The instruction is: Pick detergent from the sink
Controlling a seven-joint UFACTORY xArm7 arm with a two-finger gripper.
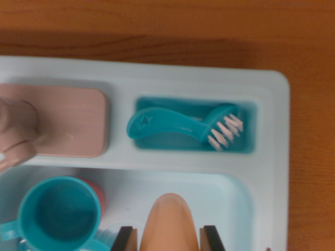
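1. You see a teal brush (183,127) with white bristles lying in its own small teal compartment.
2. At the wrist view's left sits a pink faucet (49,125) on its pink base.
3. A teal cup (57,215) stands at lower left.
4. A wooden table (167,26) lies beyond.

Rounded orange plastic detergent bottle (170,222): ran off the bottom edge.
Black gripper (169,239): only two finger tips showed.
Teal plastic cup (57,215): handle clipped at left edge.
Red object (97,194): mostly hidden behind cup, unidentifiable.
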